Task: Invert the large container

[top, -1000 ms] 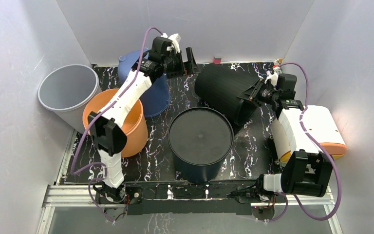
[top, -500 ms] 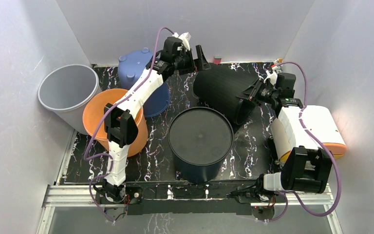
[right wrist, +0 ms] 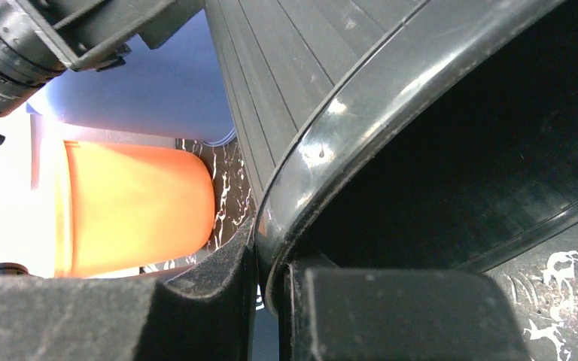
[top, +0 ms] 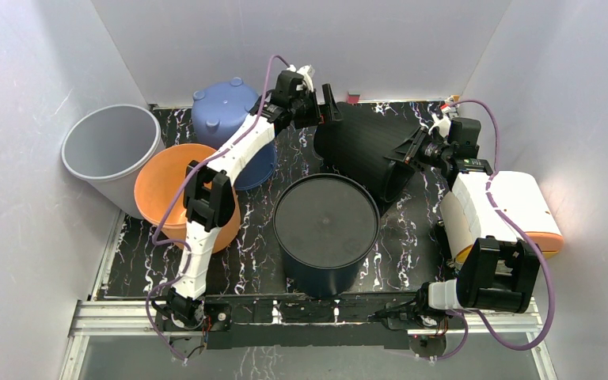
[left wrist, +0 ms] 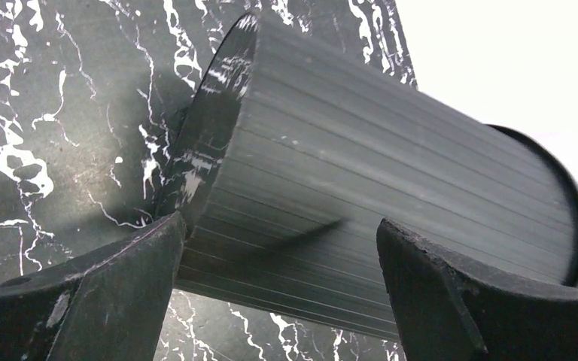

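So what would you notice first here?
A big black ribbed bin is tipped over sideways at the back of the table. The right jaws pinch its rim, and the left jaws stand open around its bottom end. Another black tub stands in the middle.

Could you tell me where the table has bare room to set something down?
Bare tabletop shows between the orange bucket and the upturned black container, and between that container and the right arm. A narrower strip separates the blue container from the tilted large container. The back is crowded: the right gripper clamps its rim, the left gripper open at its base.
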You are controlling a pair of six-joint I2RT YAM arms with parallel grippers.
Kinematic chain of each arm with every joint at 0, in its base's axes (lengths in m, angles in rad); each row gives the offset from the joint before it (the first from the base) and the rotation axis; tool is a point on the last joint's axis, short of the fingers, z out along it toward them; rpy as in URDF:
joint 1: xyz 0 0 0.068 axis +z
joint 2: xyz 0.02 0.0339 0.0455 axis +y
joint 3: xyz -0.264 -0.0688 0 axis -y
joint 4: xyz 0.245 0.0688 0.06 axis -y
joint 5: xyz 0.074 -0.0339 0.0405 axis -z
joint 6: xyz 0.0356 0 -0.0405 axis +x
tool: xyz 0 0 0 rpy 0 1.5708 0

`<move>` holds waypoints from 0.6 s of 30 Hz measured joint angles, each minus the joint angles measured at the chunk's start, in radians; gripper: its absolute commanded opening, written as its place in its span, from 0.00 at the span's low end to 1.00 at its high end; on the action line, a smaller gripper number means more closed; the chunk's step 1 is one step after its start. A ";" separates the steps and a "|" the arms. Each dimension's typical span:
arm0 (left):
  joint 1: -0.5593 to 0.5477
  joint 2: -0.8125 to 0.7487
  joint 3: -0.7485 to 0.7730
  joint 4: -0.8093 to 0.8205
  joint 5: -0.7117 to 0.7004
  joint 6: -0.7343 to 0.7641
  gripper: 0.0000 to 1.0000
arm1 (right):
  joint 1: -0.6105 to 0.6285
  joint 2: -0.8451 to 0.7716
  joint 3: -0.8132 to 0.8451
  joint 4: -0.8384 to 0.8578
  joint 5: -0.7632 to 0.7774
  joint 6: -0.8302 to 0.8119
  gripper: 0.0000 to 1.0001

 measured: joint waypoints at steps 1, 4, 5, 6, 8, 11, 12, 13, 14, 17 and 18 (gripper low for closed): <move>0.001 0.005 -0.006 0.001 0.000 0.001 0.98 | 0.000 0.000 0.000 0.000 0.000 -0.002 0.00; 0.006 0.006 -0.018 0.000 0.004 0.005 0.98 | 0.000 0.000 0.000 -0.002 0.000 -0.010 0.00; 0.007 0.006 -0.018 0.003 0.008 0.008 0.99 | 0.000 0.000 0.000 -0.004 0.000 -0.014 0.00; 0.010 0.006 -0.019 0.013 0.016 0.010 0.98 | 0.000 0.000 0.000 -0.007 0.000 -0.016 0.00; 0.015 0.006 -0.023 0.027 0.034 0.013 0.98 | 0.000 0.000 0.000 -0.009 0.000 -0.019 0.00; 0.024 0.009 -0.026 0.031 0.086 0.014 0.98 | 0.000 0.000 0.000 -0.011 0.000 -0.022 0.00; 0.026 0.011 -0.026 0.032 0.105 0.014 0.98 | 0.000 0.000 0.000 -0.013 0.000 -0.022 0.00; 0.027 0.014 -0.026 0.036 0.117 0.014 0.98 | 0.000 0.000 0.000 -0.015 0.001 -0.023 0.00; 0.027 0.017 -0.030 0.046 0.132 0.013 0.97 | 0.000 0.000 0.000 -0.016 0.002 -0.023 0.00; 0.032 0.018 -0.058 0.064 0.167 0.008 0.96 | -0.001 0.001 0.000 -0.023 0.003 -0.029 0.15; 0.034 0.018 -0.075 0.074 0.179 0.007 0.96 | -0.001 0.001 0.002 -0.028 0.007 -0.034 0.23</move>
